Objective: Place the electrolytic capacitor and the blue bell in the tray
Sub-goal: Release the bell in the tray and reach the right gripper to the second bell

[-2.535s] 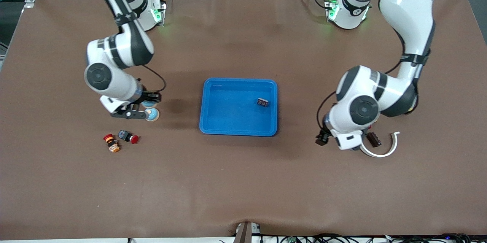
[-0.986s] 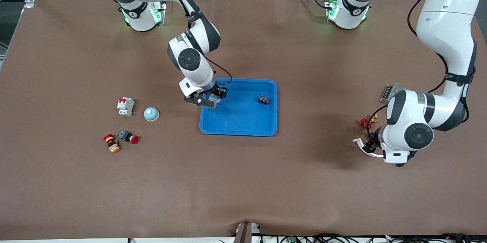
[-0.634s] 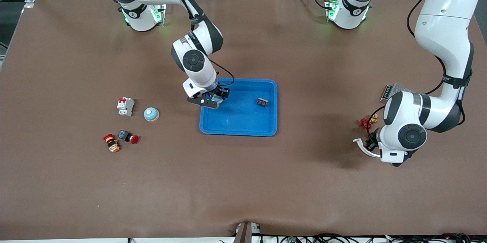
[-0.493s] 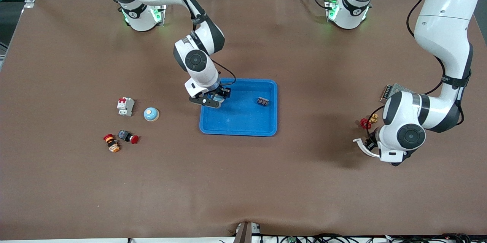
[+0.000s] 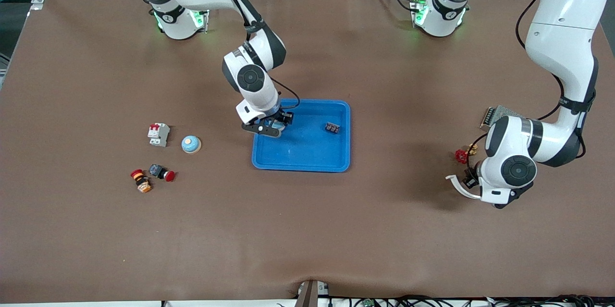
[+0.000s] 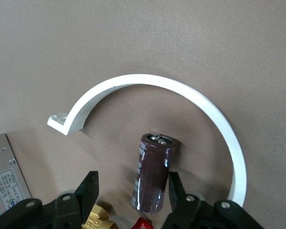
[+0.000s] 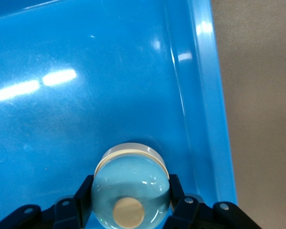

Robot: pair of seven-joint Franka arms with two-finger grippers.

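The tray (image 5: pixel 302 151) sits mid-table. The right gripper (image 5: pixel 270 129), clamped on the blue bell (image 7: pixel 131 186), has carried it from the table to over the tray's 10 o'clock corner, so release is due.

Only the left wrist view shows that the left gripper (image 5: pixel 468 183) has its jaws apart, straddling the electrolytic capacitor (image 6: pixel 153 174) on the table inside a white curved bracket (image 6: pixel 181 90).

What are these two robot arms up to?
The right arm holds a blue bell in shut jaws just inside a corner of the blue tray. The left arm's open jaws straddle a brown capacitor lying on the table inside a white curved strip, not yet gripping it.
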